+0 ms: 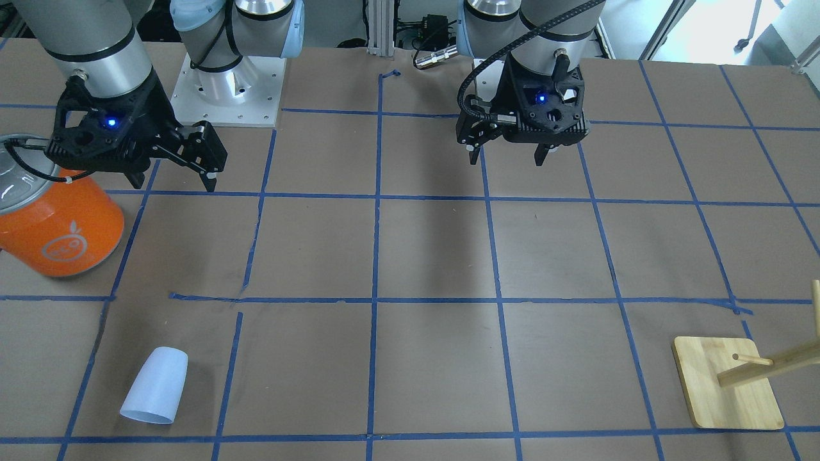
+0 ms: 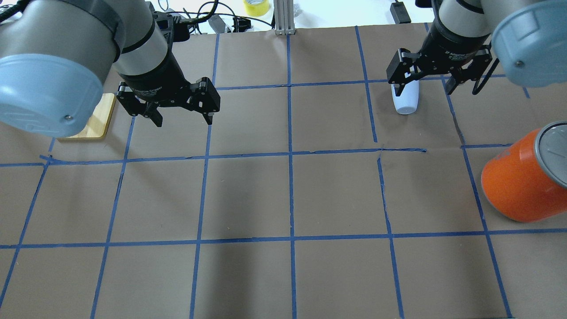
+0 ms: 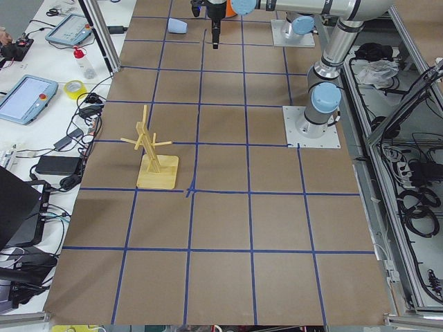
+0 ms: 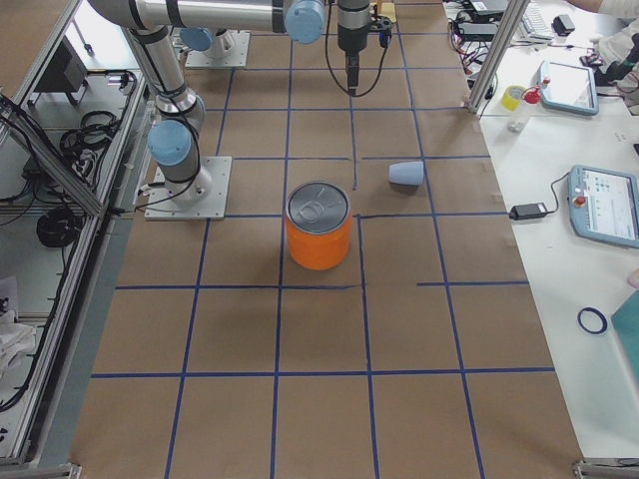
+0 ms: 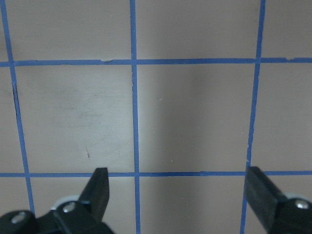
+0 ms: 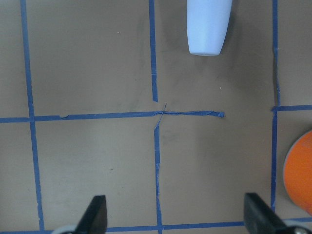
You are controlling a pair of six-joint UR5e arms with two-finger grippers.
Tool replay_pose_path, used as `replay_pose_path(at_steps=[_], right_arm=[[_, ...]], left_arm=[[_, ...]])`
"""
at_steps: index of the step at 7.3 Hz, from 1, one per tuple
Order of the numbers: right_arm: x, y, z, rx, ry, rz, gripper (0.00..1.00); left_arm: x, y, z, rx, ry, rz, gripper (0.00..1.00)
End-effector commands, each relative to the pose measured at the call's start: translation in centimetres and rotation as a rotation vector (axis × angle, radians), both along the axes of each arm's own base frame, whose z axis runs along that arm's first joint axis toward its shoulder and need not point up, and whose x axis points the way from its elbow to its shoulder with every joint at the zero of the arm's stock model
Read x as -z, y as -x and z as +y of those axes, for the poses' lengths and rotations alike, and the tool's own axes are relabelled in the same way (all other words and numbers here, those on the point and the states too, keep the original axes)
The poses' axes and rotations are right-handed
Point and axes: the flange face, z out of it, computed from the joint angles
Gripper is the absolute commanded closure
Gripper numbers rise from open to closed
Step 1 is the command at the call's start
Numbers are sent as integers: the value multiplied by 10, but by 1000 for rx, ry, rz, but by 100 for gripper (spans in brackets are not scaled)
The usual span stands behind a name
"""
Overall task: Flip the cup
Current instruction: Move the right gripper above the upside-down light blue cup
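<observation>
The table (image 1: 435,250) is covered in brown paper, and blue tape lines (image 1: 375,256) cut it into big squares. The cup (image 1: 154,385) lies on its side in one square on the robot's right, apart from the orange can (image 1: 61,230) (which stands up). The right gripper (image 1: 173,180) and the left gripper (image 1: 506,158) hang above the paper, fingers spread wide, holding nothing. A wooden stand (image 1: 727,390) sits on the robot's left. Side desks hold tablets (image 3: 26,99) and cables.

cup (image 1: 154,385): on side | right gripper (image 1: 172,176): fingers (image 1: 206,160) apart | left gripper (image 1: 506,155): fingers (image 1: 473,152) apart
</observation>
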Motion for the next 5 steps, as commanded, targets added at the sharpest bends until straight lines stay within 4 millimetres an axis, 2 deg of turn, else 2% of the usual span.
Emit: replay_pose_path(at_steps=[1,5], right_arm=[[-5,1,2,6,10,4,0],[-4,1,3,10,2,10,0]], left_arm=[[0,0,0,0,0,1,0],[0,0,0,0,0,0,0]])
